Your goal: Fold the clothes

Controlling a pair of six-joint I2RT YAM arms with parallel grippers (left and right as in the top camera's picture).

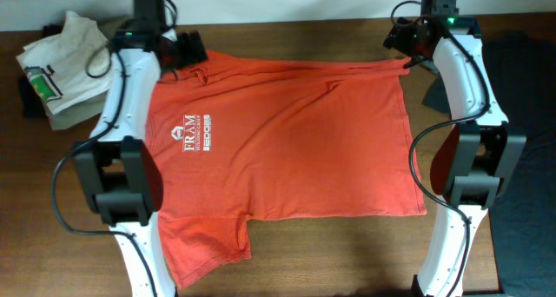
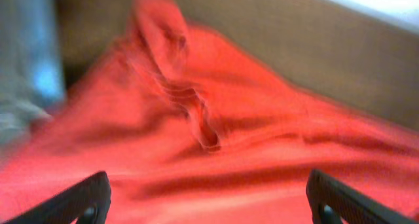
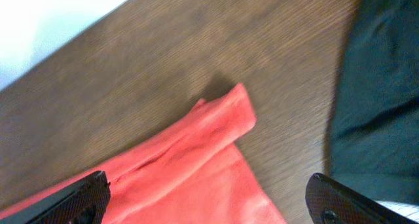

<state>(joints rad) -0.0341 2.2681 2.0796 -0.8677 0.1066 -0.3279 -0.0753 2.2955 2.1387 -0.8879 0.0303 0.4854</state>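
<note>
Brown wooden table [image 1: 347, 254] under orange-red T-shirt [image 1: 287, 132]

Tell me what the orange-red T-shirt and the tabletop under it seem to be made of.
T-shirt: soft knit fabric, probably cotton, matte; it lies limp with soft creases and bunched folds, no sheen.
Tabletop: wood or wood-look laminate, dark brown, smooth finish; fine straight grain lines show in the right wrist view, but which one cannot be told.
</note>
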